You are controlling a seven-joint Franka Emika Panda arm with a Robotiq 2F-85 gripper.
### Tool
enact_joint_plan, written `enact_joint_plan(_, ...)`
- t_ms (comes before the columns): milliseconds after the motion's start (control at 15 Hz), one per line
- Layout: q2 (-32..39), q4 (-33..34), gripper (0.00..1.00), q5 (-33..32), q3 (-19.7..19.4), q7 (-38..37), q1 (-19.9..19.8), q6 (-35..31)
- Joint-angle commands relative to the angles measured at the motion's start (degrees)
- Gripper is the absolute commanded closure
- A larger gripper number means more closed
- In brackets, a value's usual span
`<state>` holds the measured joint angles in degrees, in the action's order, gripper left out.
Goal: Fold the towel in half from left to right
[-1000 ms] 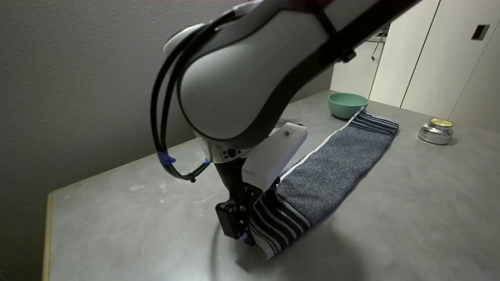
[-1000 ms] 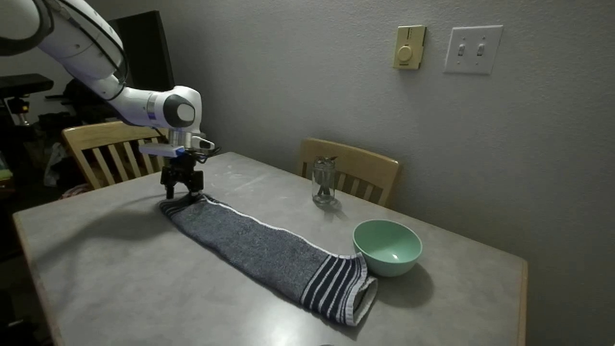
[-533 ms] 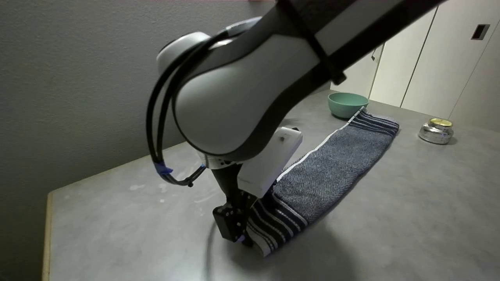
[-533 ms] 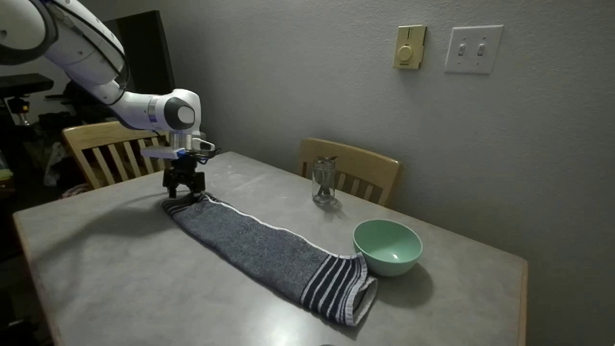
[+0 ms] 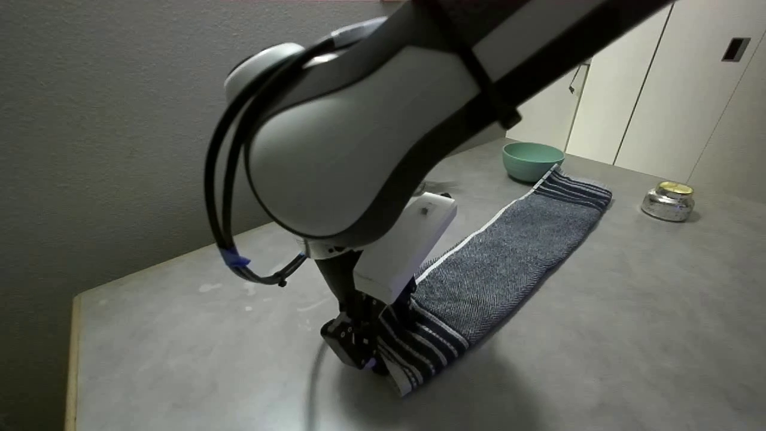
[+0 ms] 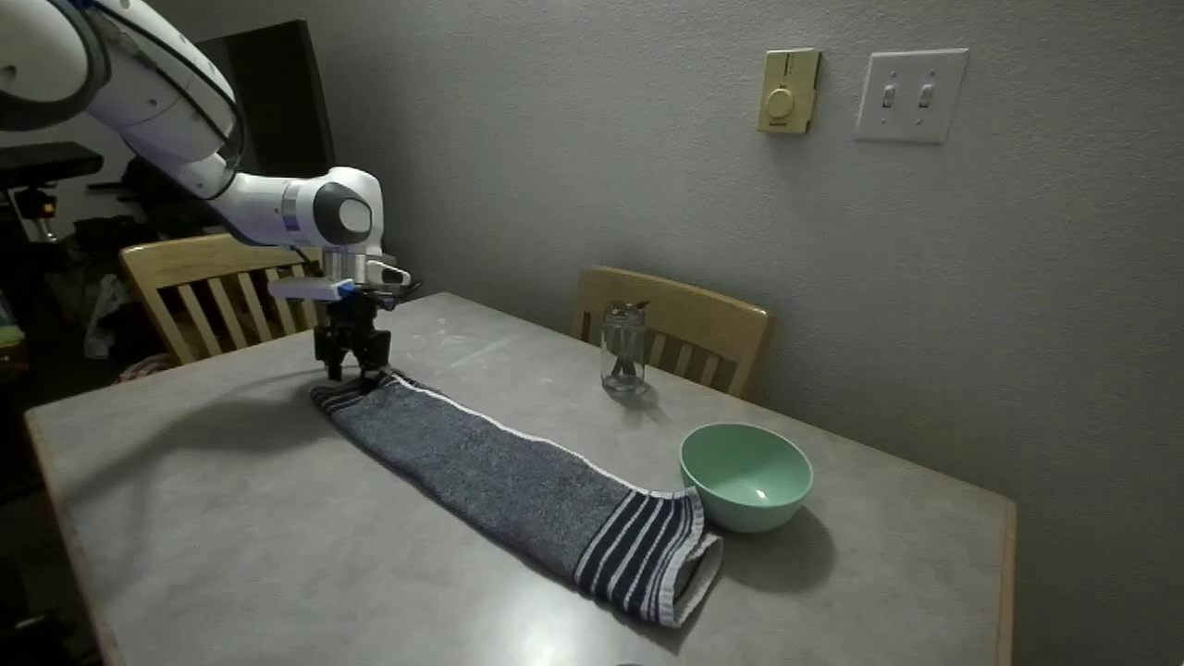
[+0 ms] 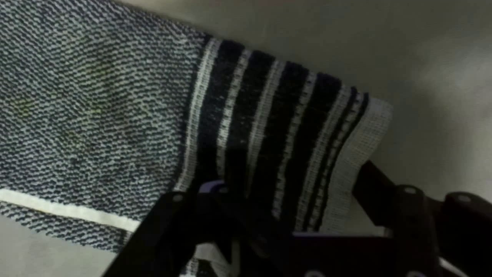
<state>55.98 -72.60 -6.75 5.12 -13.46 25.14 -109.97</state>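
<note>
Taking the middle of the towel (image 6: 499, 481) as the centre of the dial in an exterior view, the cloth lies stretched out on the grey table (image 6: 259, 546), one striped end at ten o'clock and the other at four. A pale line follows its upper long edge. The four o'clock end gapes, its top layer standing off a paler lower one.

At the ten o'clock end the gripper (image 6: 352, 375) points down, its fingers (image 7: 374, 192) spread apart. In the wrist view one finger is over the dark stripes, the other at the edge of the pale hem; whether either presses the cloth I cannot tell. The robot arm (image 6: 268, 208) reaches in from between ten and eleven.

At three o'clock, just beside the striped corner, sits a green bowl (image 6: 745, 467); its smooth inner wall shows, with a glint of light low inside. At one o'clock, apart from the towel, a clear glass jar (image 6: 610, 359) stands upright, holding dark slender items (image 6: 625, 361) that poke above its rim, too small to name. Behind it is a wooden chair (image 6: 698, 314).

In an exterior view, a squat silvery container (image 5: 668, 206) with a gold-coloured top (image 5: 676, 188) sits at two o'clock from the towel, its contents hidden.
</note>
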Motion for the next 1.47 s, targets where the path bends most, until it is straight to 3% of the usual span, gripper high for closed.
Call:
enact_joint_plan(0,1.3,1.38,0.58,-1.32,-0.71,-0.59,0.55,0.61)
enact_joint_plan(333,1.13,1.66,0.94,-1.51,-0.21,1.12,0.33,0.5)
enact_joint_plan(467,1.19,2.29,1.0,-1.9,-0.02,2.11,0.47,1.45)
enact_joint_plan(933,-0.17,2.27,0.97,-4.03,0.17,5.21,1.34,1.85)
enact_joint_plan(1400,-4.11,1.51,0.97,-3.88,-0.78,2.91,1.78,0.89)
